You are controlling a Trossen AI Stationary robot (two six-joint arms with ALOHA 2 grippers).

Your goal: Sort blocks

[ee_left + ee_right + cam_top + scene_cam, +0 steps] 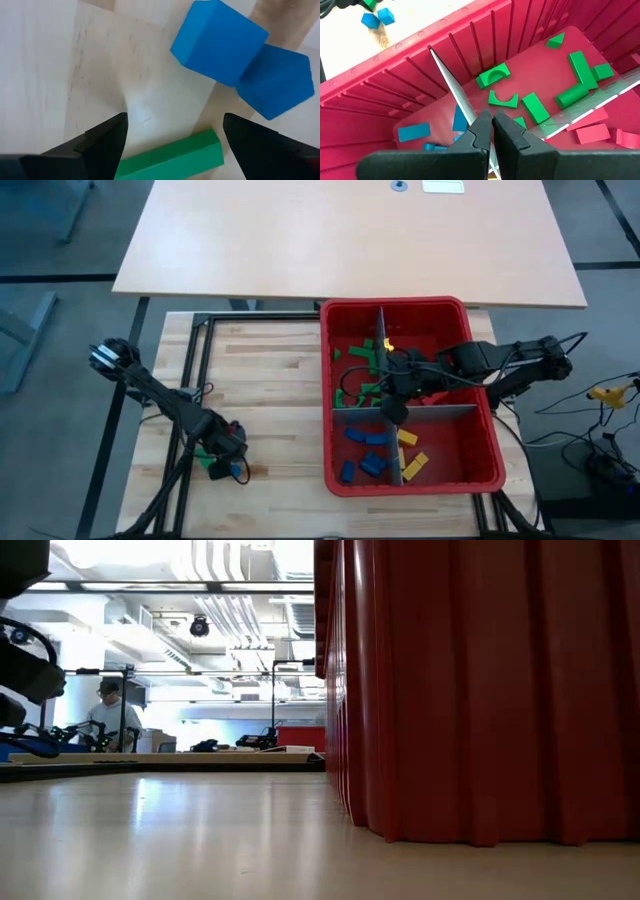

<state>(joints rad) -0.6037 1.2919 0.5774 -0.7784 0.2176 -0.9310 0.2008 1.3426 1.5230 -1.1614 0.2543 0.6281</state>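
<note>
Beneath the left end effector (172, 137), whose fingers are spread wide and hold nothing, a green block (172, 157) lies flat on the pale wooden table (60, 65) between the fingertips, with two blue blocks (220, 42) touching one another just beyond it. These pieces are judged to be light, rigid and smooth-faced, so little squeeze should be needed; the long green brick would best be taken across its narrow width near the middle, while the blue cubes offer flat opposite faces once they are separated. In the high view this cluster sits on the table well apart from the red bin (490, 395). Farther off, the right end effector (491, 122) hangs over the bin's grey dividers (440, 411) with its fingers closed together, and nothing is seen between them. Inside the bin, green blocks (535, 107), some arched, one wedge-shaped, are scattered in one compartment; blue ones (365, 450) lie in the next, yellow ones (412, 465) beside those, and red ones (592, 134) across the divider. The arched pieces look awkward and are probably best gripped on their straight sides.
</note>
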